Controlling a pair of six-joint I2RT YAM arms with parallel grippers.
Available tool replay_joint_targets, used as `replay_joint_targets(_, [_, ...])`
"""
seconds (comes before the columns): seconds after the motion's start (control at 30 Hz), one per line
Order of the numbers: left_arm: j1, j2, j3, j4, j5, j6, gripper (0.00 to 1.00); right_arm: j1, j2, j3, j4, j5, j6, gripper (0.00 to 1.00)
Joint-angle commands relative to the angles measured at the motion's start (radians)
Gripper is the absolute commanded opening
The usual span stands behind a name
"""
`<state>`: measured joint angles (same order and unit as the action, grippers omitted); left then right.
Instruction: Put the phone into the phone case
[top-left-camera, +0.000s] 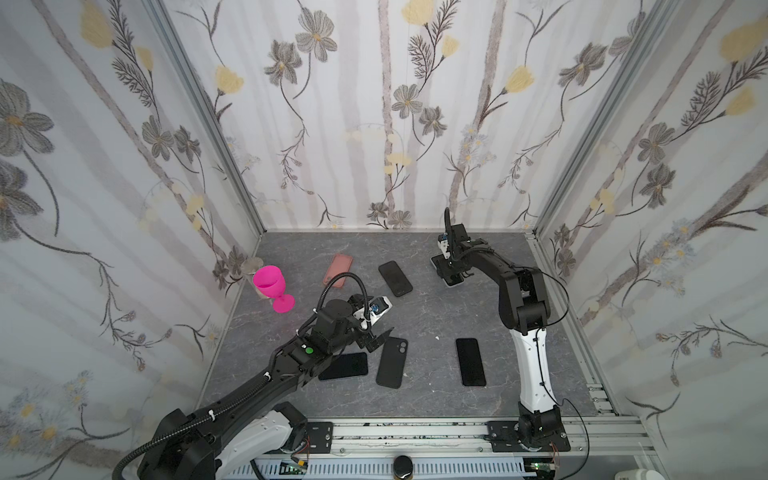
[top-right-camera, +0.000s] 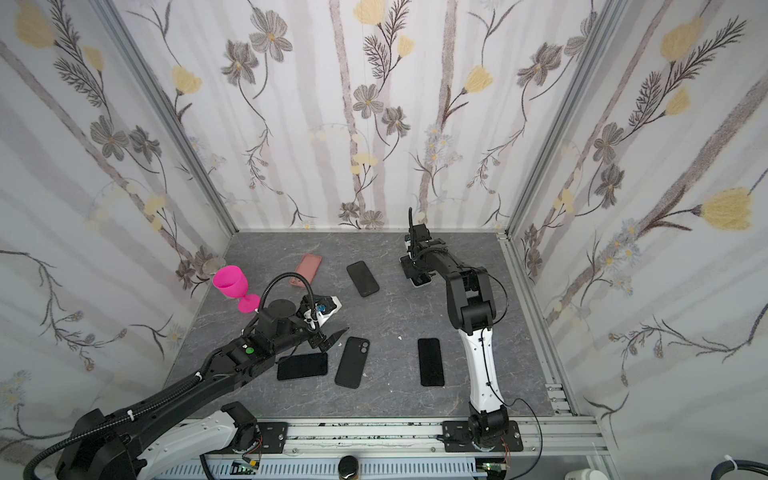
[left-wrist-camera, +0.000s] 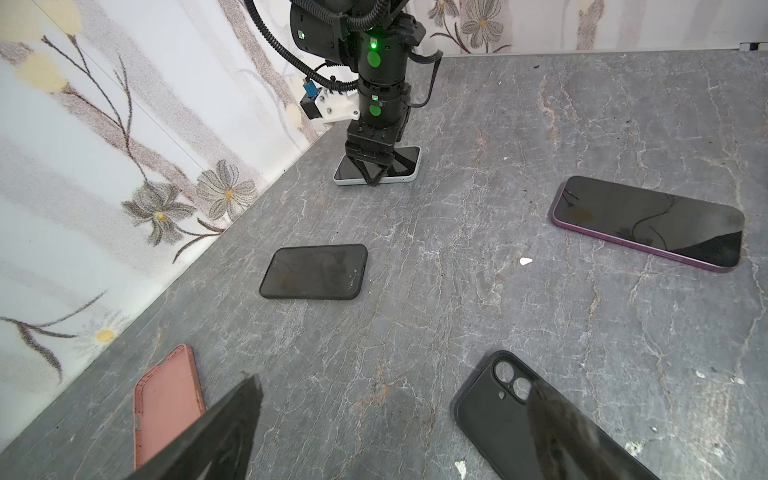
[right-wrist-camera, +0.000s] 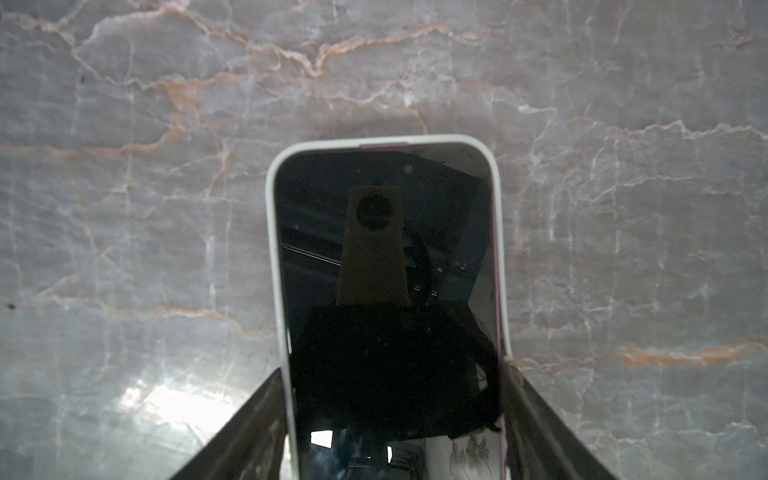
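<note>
My right hand (top-left-camera: 451, 277) is down at the far side of the worktop (top-left-camera: 428, 399). Its 2 fingers (right-wrist-camera: 540, 424) sit against the long sides of the phone (right-wrist-camera: 386, 249), pinching it across its width. The phone lies flat, screen up, inside the white phone case (right-wrist-camera: 316, 144). A thin purple strip of the phone's frame shows along the case's rim at the end away from the hand and along 1 side (I cannot tell whether it is seated all the way down). In the left wrist view the same hand stands nearly upright over the cased phone.

My left hand (top-left-camera: 380, 338) hovers well above the worktop with its fingers spread wide and nothing between them. By 1 fingertip lies a black case (left-wrist-camera: 490, 415), back up with its camera cut-outs showing. By the other fingertip a pink case (left-wrist-camera: 166, 399) lies open side up. Further ahead of this hand is a dark slab (left-wrist-camera: 313, 271), phone or case I cannot tell. Off to 1 side lies a purple-edged phone (left-wrist-camera: 648, 224), screen up. Another dark phone (top-left-camera: 345, 366) lies flat just beside the left wrist. A pink goblet (top-left-camera: 272, 284) stands behind that hand, near the wall.
</note>
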<state>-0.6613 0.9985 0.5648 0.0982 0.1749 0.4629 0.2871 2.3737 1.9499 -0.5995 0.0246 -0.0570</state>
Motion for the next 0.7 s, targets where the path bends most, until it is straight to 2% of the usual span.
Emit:
replay_joint_targets(0.0, [0.001,-0.002,0.009,0.024,-0.019,-0.005,1.00,0.008,0.002,0.034,-0.048,0.000,0.039,0.71])
replay_joint_targets(0.33, [0.001,0.002,0.015,0.029,-0.018,-0.021,1.00,0.023,-0.048,0.034,-0.072,0.042,0.042,0.75])
replay_joint_targets(0.5, [0.001,-0.003,0.015,0.031,-0.022,-0.023,1.00,0.024,-0.052,0.034,-0.079,0.025,0.060,0.76])
replay_joint_targets(0.53, [0.001,-0.003,0.015,0.031,-0.024,-0.024,1.00,0.024,-0.051,0.034,-0.081,0.016,0.066,0.77])
replay_joint_targets(0.57, [0.001,-0.004,0.015,0.029,-0.024,-0.024,1.00,0.024,-0.050,0.034,-0.082,0.004,0.070,0.87])
replay_joint_targets(0.6, [0.001,-0.004,0.015,0.029,-0.025,-0.024,1.00,0.024,-0.050,0.034,-0.082,-0.001,0.073,0.91])
replay_joint_targets(0.67, [0.002,-0.006,0.015,0.029,-0.025,-0.025,1.00,0.024,-0.047,0.034,-0.086,-0.009,0.078,0.91])
